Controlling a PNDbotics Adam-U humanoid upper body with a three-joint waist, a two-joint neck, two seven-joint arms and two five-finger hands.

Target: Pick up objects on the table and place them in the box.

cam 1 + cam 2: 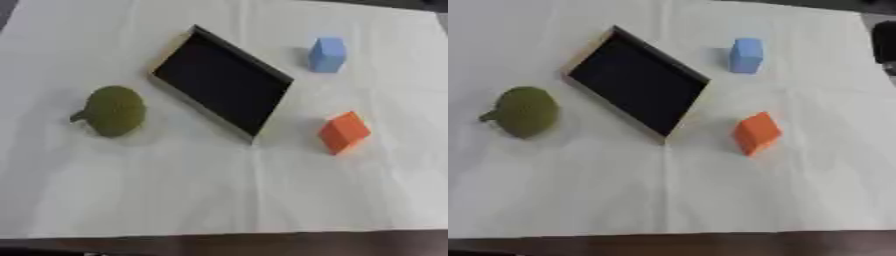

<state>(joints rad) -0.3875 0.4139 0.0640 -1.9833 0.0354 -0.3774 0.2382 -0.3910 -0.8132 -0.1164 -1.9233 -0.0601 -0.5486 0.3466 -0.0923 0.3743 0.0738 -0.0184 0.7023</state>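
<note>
White cloth (219,200) covers the worktop; of the hands, only a part of the right one shows, in the right eye view. Places are given against the box.

Left eye view: a box (223,82), dark inside with pale walls, sits mid-cloth, turned askew. Nothing lies in it. To its left, apart from it, an olive-green round thing (112,110) with a short stub on its left side. To the box's right, an orange block (343,132) nearer the front edge, and a blue block (327,54) farther back. All three rest on the cloth, none touching the box.

Right eye view: same layout. A dark shape (884,42) shows at the right edge, part of the right hand.

Handling, judged: blocks look light and stiff, possibly foam, with flat faces; pinch across two opposite faces. The orange one sits turned askew, flat on one face. The green thing looks matt, maybe soft; wrap the fingers round its body, not the stub. The cloth may bunch under a sliding contact.
</note>
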